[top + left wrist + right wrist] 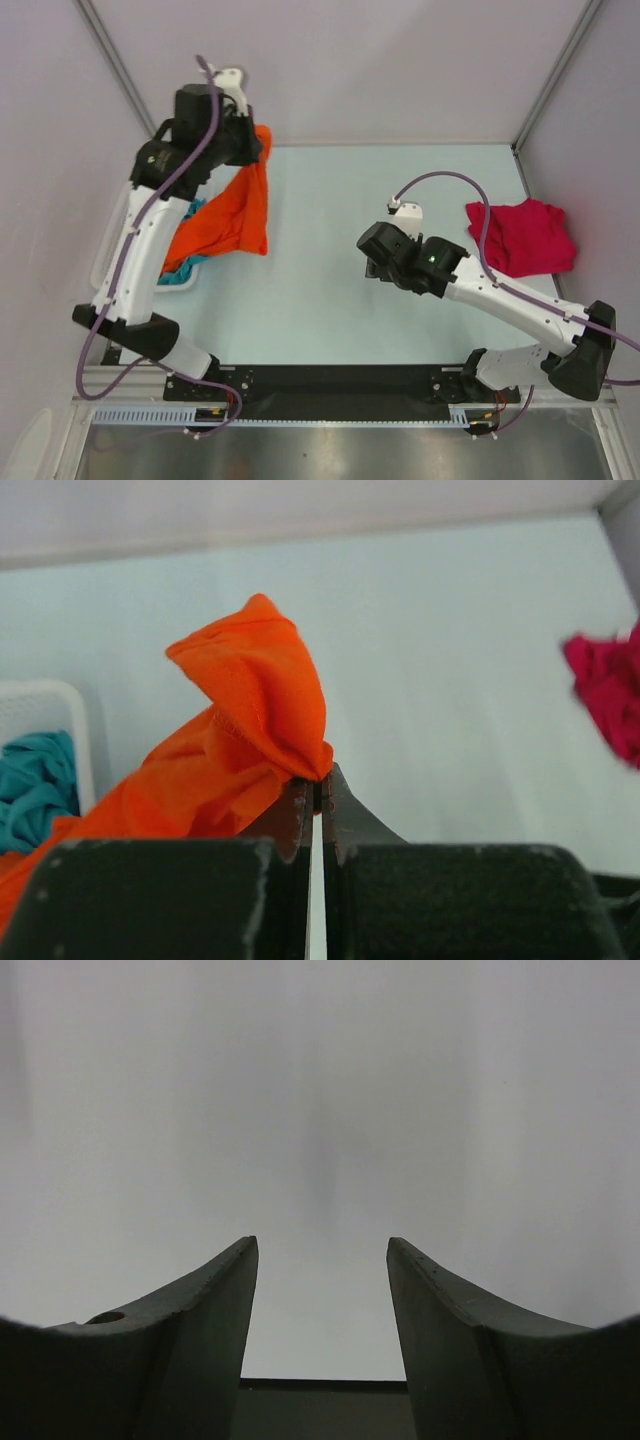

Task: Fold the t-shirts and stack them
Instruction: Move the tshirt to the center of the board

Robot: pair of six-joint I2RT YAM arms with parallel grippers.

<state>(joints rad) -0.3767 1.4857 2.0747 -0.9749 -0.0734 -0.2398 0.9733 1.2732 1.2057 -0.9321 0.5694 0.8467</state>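
The left gripper (318,780) pinches the orange shirt (255,700), which trails down to the basket (45,695) holding the teal shirt (35,785). The right gripper (320,1260) is spread and empty. The red shirt (522,237) lies loosely folded at far right.

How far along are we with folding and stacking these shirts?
Early: nothing is stacked. The red t-shirt lies folded at the right. In hand: the left gripper is shut on the orange t-shirt, hanging down to the basket; the right gripper is open, empty. Left: the teal t-shirt, in the basket, and folding it and the orange one.
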